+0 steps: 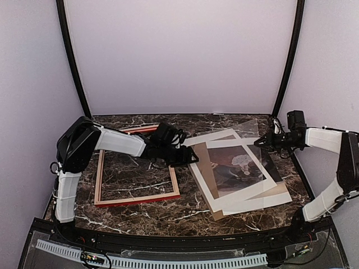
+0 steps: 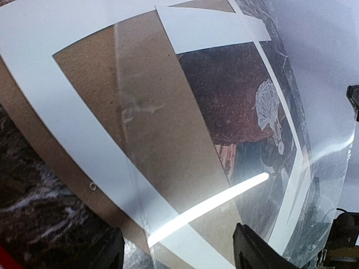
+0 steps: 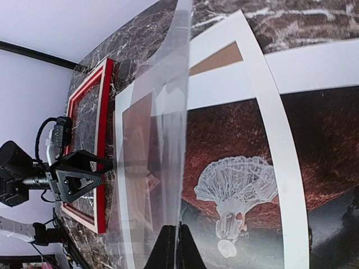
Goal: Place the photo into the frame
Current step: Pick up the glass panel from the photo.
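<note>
1 photo (image 1: pixel 241 168) face-up, long axis approx near-far, L tool (image 2: pixel 178 250) spread, empty, R tool (image 3: pixel 175 246) pinching clear sheet (image 3: pixel 168 140)

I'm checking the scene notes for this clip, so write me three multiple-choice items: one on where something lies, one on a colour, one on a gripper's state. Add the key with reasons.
1. Where does the frame lie?
A) flat on the table, left of the photo
B) on top of the photo
C) leaning on the back wall

2. What colour is the figure in the photo?
A) green
B) white
C) blue

3. How is the right gripper?
A) wide open
B) shut on the frame
C) shut on the clear sheet

Key: 1 A, the top view shows it flat, apart from the photo. 2 B, the right wrist view shows a pale shape on brown. 3 C, it pinches the sheet's raised edge.
</note>
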Controlling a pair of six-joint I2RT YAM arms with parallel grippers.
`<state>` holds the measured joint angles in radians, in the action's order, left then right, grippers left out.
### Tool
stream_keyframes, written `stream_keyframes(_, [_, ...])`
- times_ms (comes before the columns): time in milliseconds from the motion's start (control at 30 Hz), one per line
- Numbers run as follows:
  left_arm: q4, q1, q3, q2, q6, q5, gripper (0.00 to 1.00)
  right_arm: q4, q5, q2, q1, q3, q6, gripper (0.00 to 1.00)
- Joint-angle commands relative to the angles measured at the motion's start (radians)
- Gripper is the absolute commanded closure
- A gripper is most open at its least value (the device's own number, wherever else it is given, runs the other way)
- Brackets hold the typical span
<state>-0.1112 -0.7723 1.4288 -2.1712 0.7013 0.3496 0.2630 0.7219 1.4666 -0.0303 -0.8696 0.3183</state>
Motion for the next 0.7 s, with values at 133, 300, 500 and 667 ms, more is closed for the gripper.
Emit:
stream_keyframes(133, [0.246,0.101,-0.083,0.319,-0.169,-0.090,0.19,-0.005,0.077,-0.094,-0.003,-0.105,0.091,1.00])
stream_keyframes(300, [0.427,0.251,-0.158,0.494,-0.248,-0.216,0.15,-0.005,0.134,-0.109,-0.003,-0.159,0.150,1.00])
stream_keyframes(500, [0.603,0.452,-0.224,0.549,-0.297,-0.375,0.12,-0.087,0.228,-0.126,-0.001,-0.231,0.295,1.00])
stream_keyframes(667, [0.674,0.574,-0.233,0.506,-0.335,-0.488,0.12,-0.108,0.275,-0.132,0.018,-0.295,0.354,1.00])
